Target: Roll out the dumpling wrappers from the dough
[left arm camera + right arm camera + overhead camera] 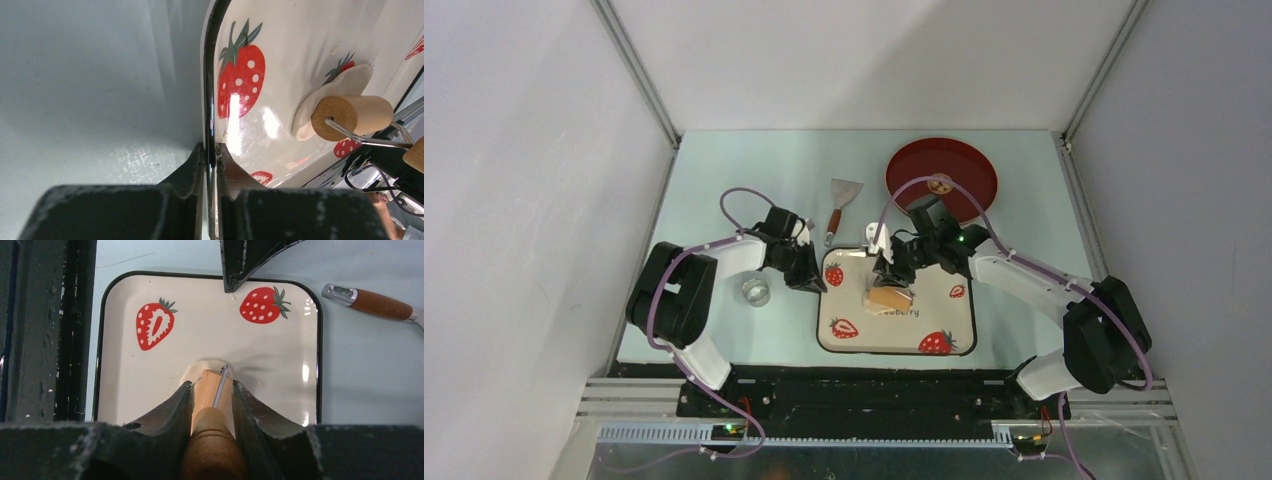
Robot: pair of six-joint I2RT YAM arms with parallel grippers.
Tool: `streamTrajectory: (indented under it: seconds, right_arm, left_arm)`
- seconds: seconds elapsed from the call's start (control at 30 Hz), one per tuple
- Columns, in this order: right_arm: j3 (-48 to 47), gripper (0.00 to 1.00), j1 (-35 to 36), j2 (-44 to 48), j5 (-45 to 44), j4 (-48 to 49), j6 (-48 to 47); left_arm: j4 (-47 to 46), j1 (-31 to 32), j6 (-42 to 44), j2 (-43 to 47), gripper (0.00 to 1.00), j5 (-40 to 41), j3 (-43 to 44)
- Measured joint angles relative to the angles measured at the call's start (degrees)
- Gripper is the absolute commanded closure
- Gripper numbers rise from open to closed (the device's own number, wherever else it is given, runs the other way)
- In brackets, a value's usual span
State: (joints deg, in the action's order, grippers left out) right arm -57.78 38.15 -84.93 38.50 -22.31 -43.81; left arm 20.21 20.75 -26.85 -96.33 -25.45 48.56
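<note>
While the left claw [210,156] is clenched on the black rim at the left edge of the strawberry tray [874,337], its two fingers pinching the rim from inside and outside, the right claw [212,387] grips the wooden handle of a small rolling pin [889,297], one finger on each side of it. The pin's short wooden roller hangs on a wire frame and rests over the middle of the tray. The dough [350,80] lies on the tray directly beneath the roller, pressed into a thin, pale, uneven sheet. Its rounded edge shows past the far end of the roller in the right wrist view, and it spreads out beside the roller in the left wrist view. Printed strawberries sit around it on the glossy cream surface, and the dough overlaps the leaves of one of them. Beyond the tray, toward the far right of the tabletop [724,170], stands a red plate [919,160], and a small round gold-brown emblem is printed at the plate's middle where the right arm's purple cable crosses it. A scraper [838,210] with a metal blade and a brown handle lies just behind the tray's far left corner. A shiny metal ring [756,291] sits on the tabletop to the left of the tray, beside the left arm.
</note>
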Motion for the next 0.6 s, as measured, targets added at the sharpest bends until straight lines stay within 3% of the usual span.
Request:
streamTrajectory:
  seconds: [0.3,0.6]
  right_arm:
    - [1.55,1.0,-0.07,3.61,-0.28,1.05,0.7]
    - [1.07,1.0,-3.89,10.08,0.13,-5.07,1.95]
  left_arm:
    - [0.0,0.02,0.0,0.02,1.0,0.0,0.0]
    - [0.0,0.02,0.0,0.02,1.0,0.0,0.0]
